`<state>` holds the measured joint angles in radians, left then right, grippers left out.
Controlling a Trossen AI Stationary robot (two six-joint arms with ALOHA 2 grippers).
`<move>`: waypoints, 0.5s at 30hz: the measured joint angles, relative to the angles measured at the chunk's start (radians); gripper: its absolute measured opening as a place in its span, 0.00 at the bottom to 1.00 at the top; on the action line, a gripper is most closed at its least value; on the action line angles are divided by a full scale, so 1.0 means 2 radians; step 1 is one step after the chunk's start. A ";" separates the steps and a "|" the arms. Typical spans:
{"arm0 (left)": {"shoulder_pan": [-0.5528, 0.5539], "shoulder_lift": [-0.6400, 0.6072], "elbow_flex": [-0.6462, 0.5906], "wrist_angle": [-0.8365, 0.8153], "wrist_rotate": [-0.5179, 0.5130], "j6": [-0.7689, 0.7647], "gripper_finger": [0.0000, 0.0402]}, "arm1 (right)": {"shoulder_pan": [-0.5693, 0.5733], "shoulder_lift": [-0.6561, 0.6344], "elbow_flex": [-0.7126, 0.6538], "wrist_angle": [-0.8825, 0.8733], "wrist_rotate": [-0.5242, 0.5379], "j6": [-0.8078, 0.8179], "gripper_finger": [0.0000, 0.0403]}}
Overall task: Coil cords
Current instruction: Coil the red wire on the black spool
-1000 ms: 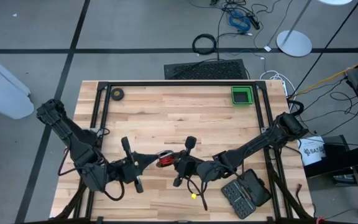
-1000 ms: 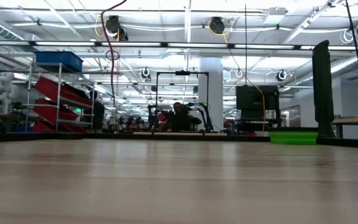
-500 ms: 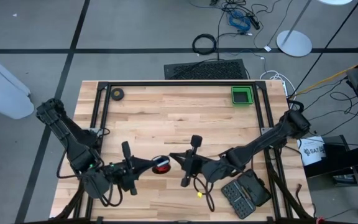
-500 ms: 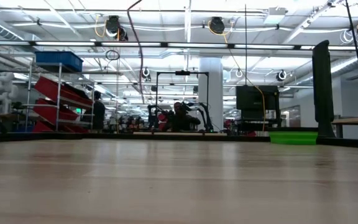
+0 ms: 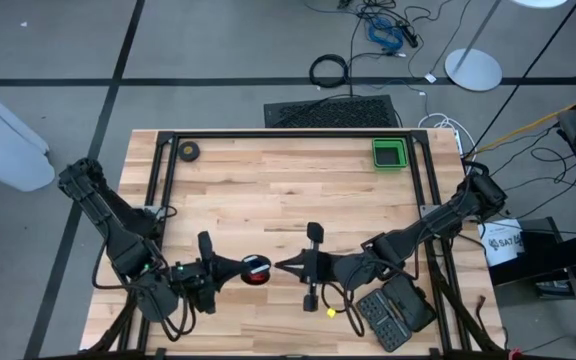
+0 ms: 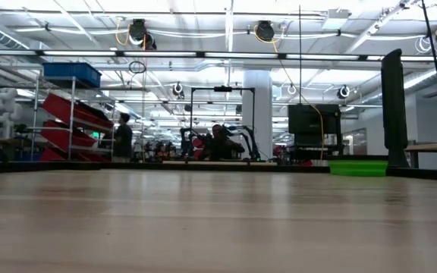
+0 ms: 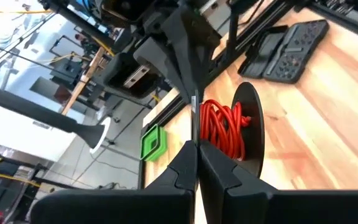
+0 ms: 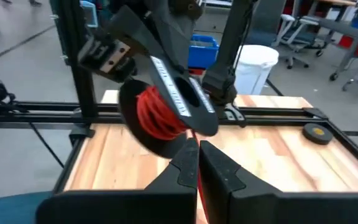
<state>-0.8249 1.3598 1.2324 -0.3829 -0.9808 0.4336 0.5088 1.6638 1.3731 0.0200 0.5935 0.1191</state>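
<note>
Both claws now farther apart, pressed together: left claw (image 5: 236, 268) pinching one cords (image 5: 257, 267), right claw (image 5: 281, 266).

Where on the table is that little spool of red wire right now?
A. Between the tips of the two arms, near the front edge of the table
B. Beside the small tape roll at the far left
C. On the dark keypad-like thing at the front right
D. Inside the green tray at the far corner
A: the cords sit between the left gripper and the right gripper, far from the green tray.
</note>
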 joint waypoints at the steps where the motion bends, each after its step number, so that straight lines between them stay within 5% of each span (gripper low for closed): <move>1: 0.000 0.000 0.000 -0.002 -0.006 0.000 0.02 | 0.000 0.000 0.000 0.000 -0.006 0.001 0.00; 15: -0.005 0.000 0.000 -0.002 -0.043 0.010 0.02 | 0.000 -0.001 0.000 -0.012 -0.025 -0.037 0.00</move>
<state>-0.8341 1.3598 1.2320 -0.3874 -1.0660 0.4526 0.5087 1.6623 1.3731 -0.0039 0.5438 0.0451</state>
